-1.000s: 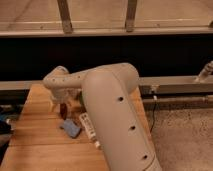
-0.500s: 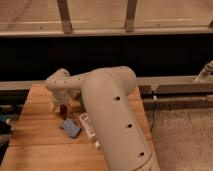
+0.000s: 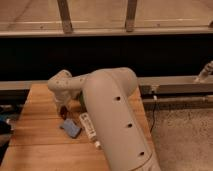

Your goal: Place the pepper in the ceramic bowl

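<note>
My white arm fills the middle of the camera view and reaches left over the wooden table [image 3: 40,145]. The gripper [image 3: 63,108] hangs below the wrist, low over the table's middle, mostly hidden by the wrist. A small dark red bit, likely the pepper [image 3: 64,112], shows right at the gripper's tip; whether it is held I cannot tell. A thin green sliver, the ceramic bowl [image 3: 80,102], peeks out from behind the forearm just right of the gripper. The rest of the bowl is hidden.
A blue object [image 3: 71,127] lies on the table just in front of the gripper. Beside it lies a long white packet [image 3: 88,126]. A dark wall and a metal rail [image 3: 175,85] run behind the table. Grey floor lies to the right.
The wrist has shifted slightly down over the same spot. The blue object and the packet have not moved.
</note>
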### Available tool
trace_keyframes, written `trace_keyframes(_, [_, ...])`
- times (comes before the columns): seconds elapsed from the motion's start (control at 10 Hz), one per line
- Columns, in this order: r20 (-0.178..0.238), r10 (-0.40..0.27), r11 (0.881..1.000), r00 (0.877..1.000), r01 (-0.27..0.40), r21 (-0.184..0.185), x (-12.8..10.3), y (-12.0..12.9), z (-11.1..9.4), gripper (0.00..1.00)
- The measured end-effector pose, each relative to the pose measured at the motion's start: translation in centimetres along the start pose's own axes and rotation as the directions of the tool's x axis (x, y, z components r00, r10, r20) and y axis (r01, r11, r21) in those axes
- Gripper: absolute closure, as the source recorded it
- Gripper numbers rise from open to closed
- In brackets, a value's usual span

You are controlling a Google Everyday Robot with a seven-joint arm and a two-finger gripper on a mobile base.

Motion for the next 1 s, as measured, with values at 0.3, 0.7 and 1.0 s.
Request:
trace_keyframes(0.3, [-0.003,-0.006,1.000,1.000,0.006,-0.004,0.1,0.2,-0.1,0.99])
trace_keyframes(0.7, [0.039,-0.013,0.999,0.999,0.015,-0.035,-0.4,0.5,-3.0,1.00])
trace_keyframes(1.0, [0.110,-0.032,0.999,0.993,0.036,-0.037,-1.0,0.6,-10.1,1.00])
